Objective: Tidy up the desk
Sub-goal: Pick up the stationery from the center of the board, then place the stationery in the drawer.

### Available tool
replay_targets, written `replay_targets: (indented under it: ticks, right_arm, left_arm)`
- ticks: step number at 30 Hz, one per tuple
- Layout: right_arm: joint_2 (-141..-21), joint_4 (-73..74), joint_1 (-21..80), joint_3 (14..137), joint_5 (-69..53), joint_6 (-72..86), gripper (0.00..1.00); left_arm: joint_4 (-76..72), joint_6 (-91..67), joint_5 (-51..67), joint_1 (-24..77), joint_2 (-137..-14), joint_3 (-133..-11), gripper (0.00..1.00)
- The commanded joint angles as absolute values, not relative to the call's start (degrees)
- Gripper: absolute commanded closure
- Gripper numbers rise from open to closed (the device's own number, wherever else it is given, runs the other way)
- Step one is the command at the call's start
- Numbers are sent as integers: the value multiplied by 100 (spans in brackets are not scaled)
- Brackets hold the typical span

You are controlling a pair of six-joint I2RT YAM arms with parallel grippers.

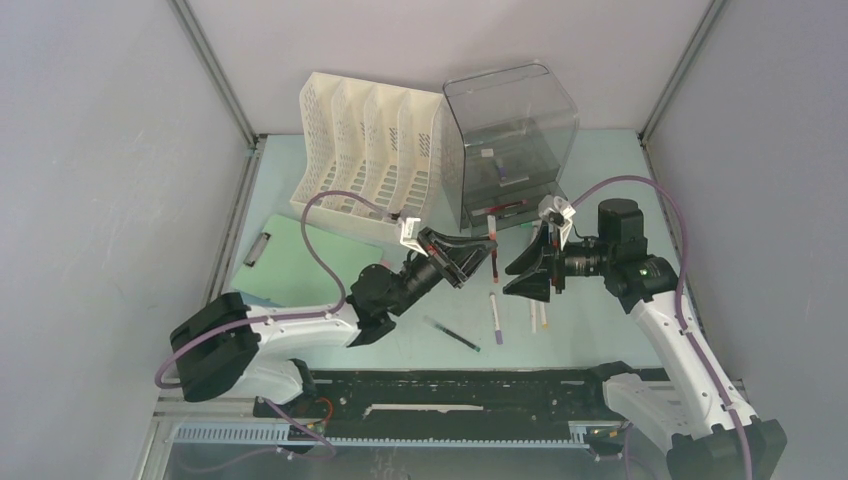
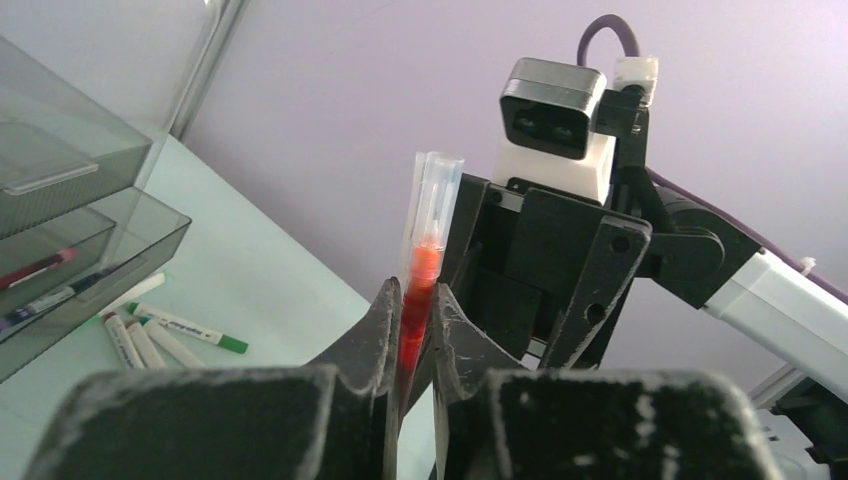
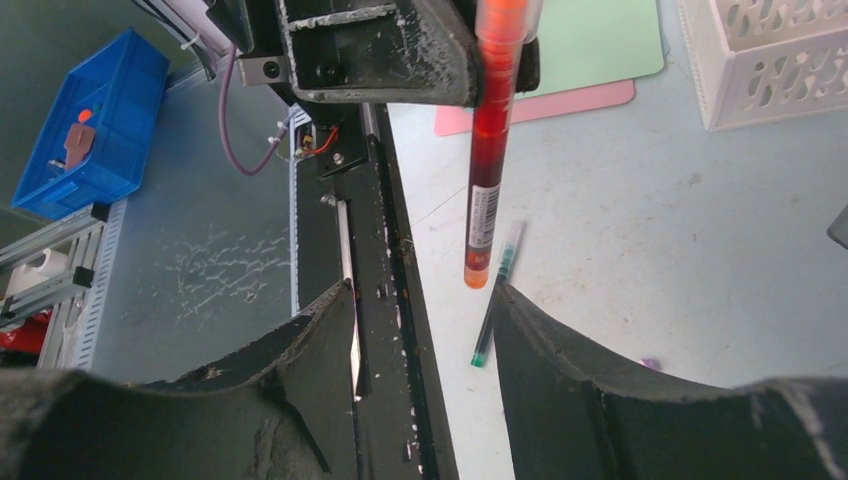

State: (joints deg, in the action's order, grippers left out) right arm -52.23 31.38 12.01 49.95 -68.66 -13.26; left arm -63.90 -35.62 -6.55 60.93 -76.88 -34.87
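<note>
Above the middle of the pale mint desk [image 1: 612, 172], my left gripper [image 1: 489, 259] is shut on a red pen [image 1: 493, 254]. In the left wrist view the pen [image 2: 421, 285] stands up between the closed jaws, its clear cap on top. My right gripper [image 1: 507, 279] faces it from the right and is open. In the right wrist view the pen [image 3: 486, 160] hangs down from the left gripper [image 3: 380, 50]. Its lower end sits just past my open right gripper [image 3: 421, 288], close to the right-hand fingertip [image 3: 503, 296], and nothing is clasped.
A dark green pen [image 1: 452, 333], a purple-capped marker [image 1: 496, 318] and white markers [image 1: 539, 315] lie on the desk below the grippers. A white file rack [image 1: 370, 150] and a grey drawer unit [image 1: 510, 140] stand at the back. A green clipboard [image 1: 290, 262] lies left.
</note>
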Motion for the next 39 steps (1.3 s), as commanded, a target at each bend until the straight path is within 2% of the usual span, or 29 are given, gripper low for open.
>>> replay_targets:
  ticks: [1, 15, 26, 33, 37, 39]
  right_arm:
    - [-5153, 2879, 1178, 4974, -6743, -1055, 39]
    - [-5142, 2770, 1152, 4975, -6500, -875, 43]
    - [-5177, 2752, 1143, 4973, -6375, -798, 52]
    - [-5204, 2727, 1134, 4975, -6263, -772, 72]
    - [-5212, 2737, 1134, 4975, -6242, -772, 94]
    - [-5206, 2760, 1133, 4975, -6216, -817, 97]
  left_arm:
    - [-6894, -3743, -382, 6056, -7830, -3749, 100]
    - [-7236, -4131, -45, 6058, -8278, -3976, 100]
    - [-7379, -4283, -44, 6056, -8476, -4051, 100]
    - [-7438, -4333, 88, 6056, -8525, -4069, 99]
    - [-7437, -4342, 98, 6056, -8521, -4055, 98]
    - [-7440, -4342, 77, 6056, -8512, -4021, 96]
